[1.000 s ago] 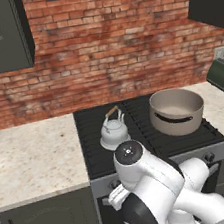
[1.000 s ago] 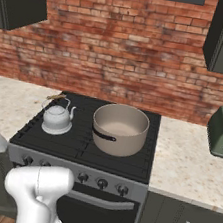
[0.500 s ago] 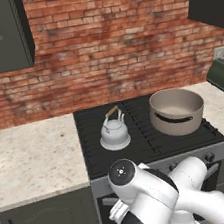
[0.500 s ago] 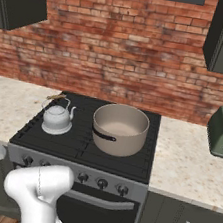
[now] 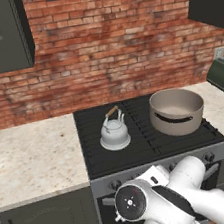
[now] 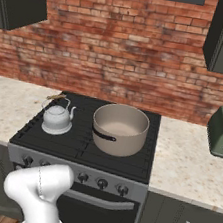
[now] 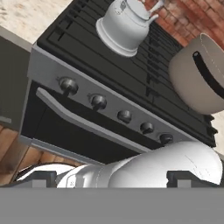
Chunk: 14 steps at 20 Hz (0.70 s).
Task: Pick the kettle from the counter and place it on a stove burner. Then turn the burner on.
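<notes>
Hand view looks down at the front of the stove from above, so the end effector hangs in front of the stove, with its two dark tips far apart and nothing between them. It is let go and holds nothing.

Ahead of the end effector, the kettle already sits on the stove burner at the front left. It is small, round and shiny grey, with a wide flat bottom, a short spout and a curved wooden handle. Up and to the side of it stands the big beige pot, smooth and round, with a dark handle.

The grates are black, bumpy iron bars. The knobs are small, round and grey on a smooth grey panel. The surface beside the stove is pale speckled stone.

What is left seems to be the knob. All five look the same, so the end effector could turn the wrong one and light the fire under the pot instead. The knobs are small and smooth, so the tips could slip off. The oven handle just under them could get bumped.
</notes>
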{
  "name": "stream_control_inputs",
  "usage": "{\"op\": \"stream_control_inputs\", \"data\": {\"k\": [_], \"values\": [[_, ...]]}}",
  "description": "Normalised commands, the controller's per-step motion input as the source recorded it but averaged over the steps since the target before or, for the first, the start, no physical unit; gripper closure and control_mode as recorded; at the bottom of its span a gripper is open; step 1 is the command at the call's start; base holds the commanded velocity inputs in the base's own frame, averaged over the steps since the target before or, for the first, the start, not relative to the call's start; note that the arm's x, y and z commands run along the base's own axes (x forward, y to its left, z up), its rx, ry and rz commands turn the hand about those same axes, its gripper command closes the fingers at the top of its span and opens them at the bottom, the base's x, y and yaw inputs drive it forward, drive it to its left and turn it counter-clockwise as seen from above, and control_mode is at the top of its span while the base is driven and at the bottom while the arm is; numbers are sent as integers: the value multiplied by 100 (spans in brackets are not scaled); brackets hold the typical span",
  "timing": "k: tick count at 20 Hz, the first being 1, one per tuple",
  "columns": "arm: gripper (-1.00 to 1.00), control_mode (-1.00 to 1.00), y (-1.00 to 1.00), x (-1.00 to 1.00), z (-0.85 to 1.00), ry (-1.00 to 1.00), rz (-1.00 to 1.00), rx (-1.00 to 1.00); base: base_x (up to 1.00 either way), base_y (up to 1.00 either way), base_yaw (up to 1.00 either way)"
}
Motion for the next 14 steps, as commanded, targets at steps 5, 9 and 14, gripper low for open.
{"op": "stream_control_inputs", "data": {"k": [5,9,14], "values": [[-100,-100,-4,-4,0,-5,0,0,0,0,0],[-100,-100,0,0,0,0,0,0,0,0,0],[-100,-100,0,0,0,0,0,0,0,0,0]]}}
